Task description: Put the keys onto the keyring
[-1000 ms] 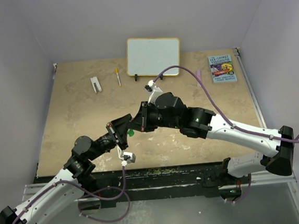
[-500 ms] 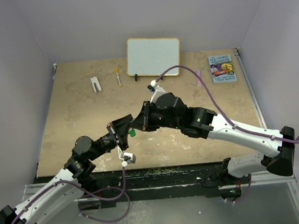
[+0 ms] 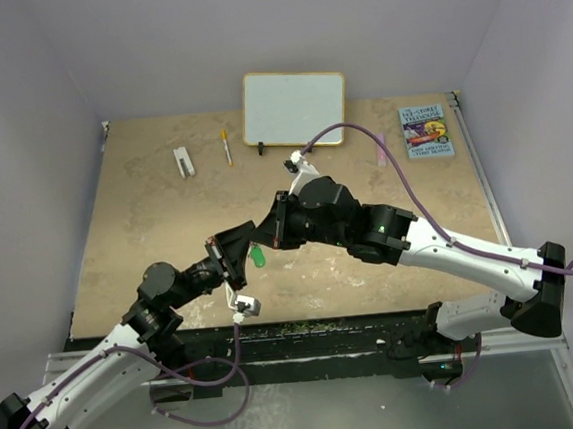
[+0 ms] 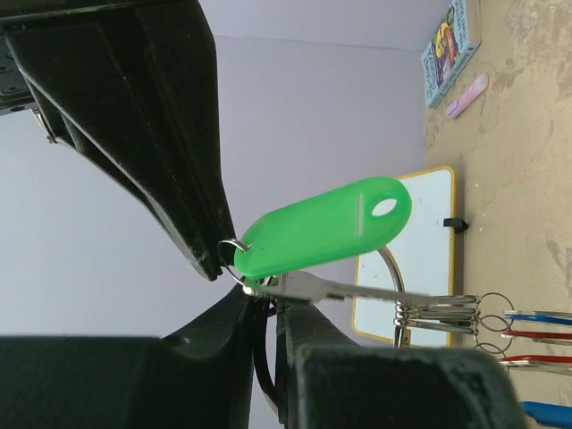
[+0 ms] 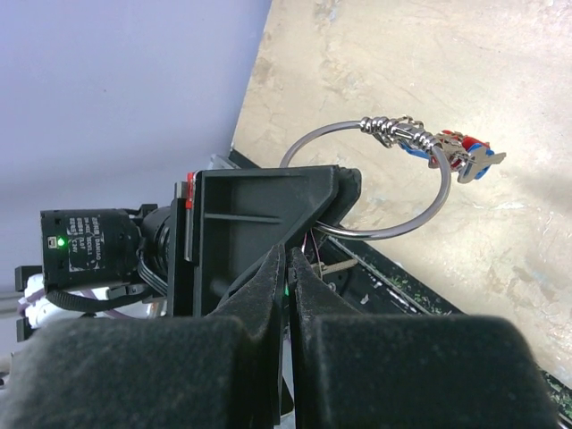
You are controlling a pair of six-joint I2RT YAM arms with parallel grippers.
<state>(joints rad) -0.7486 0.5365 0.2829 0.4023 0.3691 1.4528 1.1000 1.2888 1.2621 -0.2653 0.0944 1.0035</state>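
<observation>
Tan stone-patterned table point(image 3: 146, 217) inside pale lilac walls point(image 3: 280, 24) is your workspace. It carries one whiteboard point(image 3: 294, 108) at 12 o'clock, one book point(image 3: 426, 130) at 2 o'clock and one yellow pen point(image 3: 226, 146) at 11 o'clock, all well apart from the work. Your two arms meet above the table's centre, a little toward 6 o'clock. You have one loose key point(image 4: 340, 288). It is silver and carries a bright green tag point(image 4: 322, 231), an oval with a hole at one end, on a small split ring point(image 4: 229, 249). Your left gripper point(image 4: 243, 284) is clenched on the keyring's wire, and in the left wrist view the blade points to 3 o'clock. You have one keyring point(image 5: 427, 214), a thin silver wire loop up in the air off the table, just beside the green tag. Your right gripper point(image 5: 286, 261) is clenched tight, and the loop's wire runs in at the left gripper's tips at the loop's 7 o'clock. A bunch of small keys point(image 5: 402, 132) hangs at the loop's 2 o'clock, packed too close to count. Four red and blue tags point(image 4: 536, 338) show, two of each colour. The loose key's tip reaches the loop's wire, but you cannot tell whether they touch.
</observation>
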